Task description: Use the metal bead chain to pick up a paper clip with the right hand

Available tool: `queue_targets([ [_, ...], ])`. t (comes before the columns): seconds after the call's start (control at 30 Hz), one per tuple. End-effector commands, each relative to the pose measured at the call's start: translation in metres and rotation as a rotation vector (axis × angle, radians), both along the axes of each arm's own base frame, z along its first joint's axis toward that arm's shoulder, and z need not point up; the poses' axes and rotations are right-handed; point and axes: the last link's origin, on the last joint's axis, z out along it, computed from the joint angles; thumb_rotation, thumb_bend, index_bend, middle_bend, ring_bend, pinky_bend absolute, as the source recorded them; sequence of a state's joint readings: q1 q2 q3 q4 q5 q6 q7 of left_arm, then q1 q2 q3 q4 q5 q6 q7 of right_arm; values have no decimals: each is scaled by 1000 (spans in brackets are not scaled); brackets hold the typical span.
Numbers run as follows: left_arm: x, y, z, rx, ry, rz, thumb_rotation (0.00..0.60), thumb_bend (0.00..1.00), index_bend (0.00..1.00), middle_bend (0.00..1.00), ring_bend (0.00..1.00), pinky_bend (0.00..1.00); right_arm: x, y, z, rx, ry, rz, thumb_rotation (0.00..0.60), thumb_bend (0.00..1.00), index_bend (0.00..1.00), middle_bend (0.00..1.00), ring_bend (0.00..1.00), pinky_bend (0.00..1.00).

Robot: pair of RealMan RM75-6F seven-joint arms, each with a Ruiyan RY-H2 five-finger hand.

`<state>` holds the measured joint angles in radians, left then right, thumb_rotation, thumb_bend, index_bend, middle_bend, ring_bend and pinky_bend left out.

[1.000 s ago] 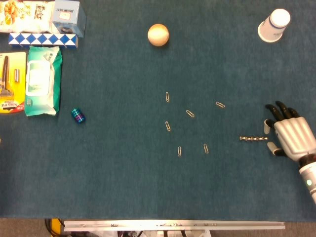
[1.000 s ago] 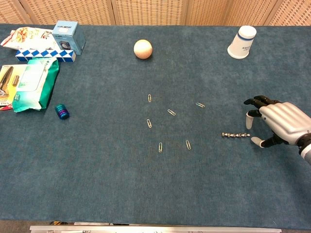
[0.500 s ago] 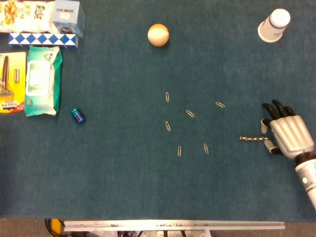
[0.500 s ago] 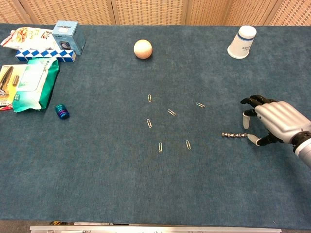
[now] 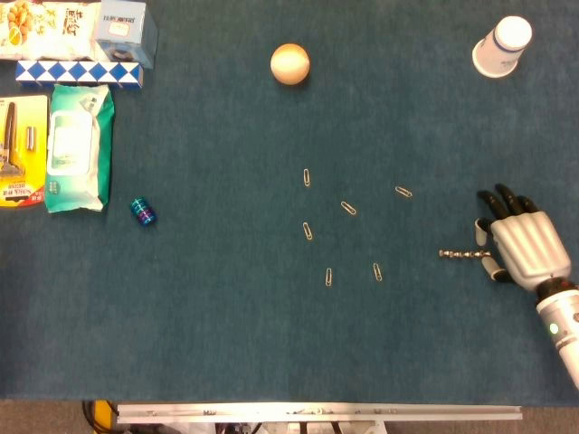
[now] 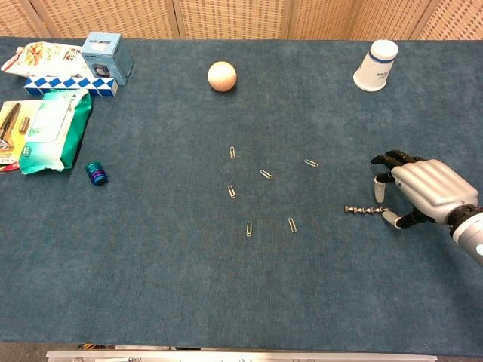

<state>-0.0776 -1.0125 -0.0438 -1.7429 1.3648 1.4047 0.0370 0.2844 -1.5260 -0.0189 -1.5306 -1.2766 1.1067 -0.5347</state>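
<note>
On the desk (image 5: 226, 344), right side: bead chain (image 5: 458, 255) at the robot hand (image 5: 520, 246).
Lying flat and straight, the chain has its far end at the thumb tip; the fingers do not pinch it yet. Its free end points toward the paper clips (image 5: 376, 271) scattered well apart leftward, handy for dragging across.
</note>
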Motion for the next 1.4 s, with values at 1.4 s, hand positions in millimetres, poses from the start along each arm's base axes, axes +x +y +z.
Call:
queue_targets([
  [1.4, 0, -2, 2, 5, -3, -2, 600, 91, 449, 338, 339, 425, 4, 1, -10, 20, 17, 16, 600, 301, 523, 139, 28, 185],
])
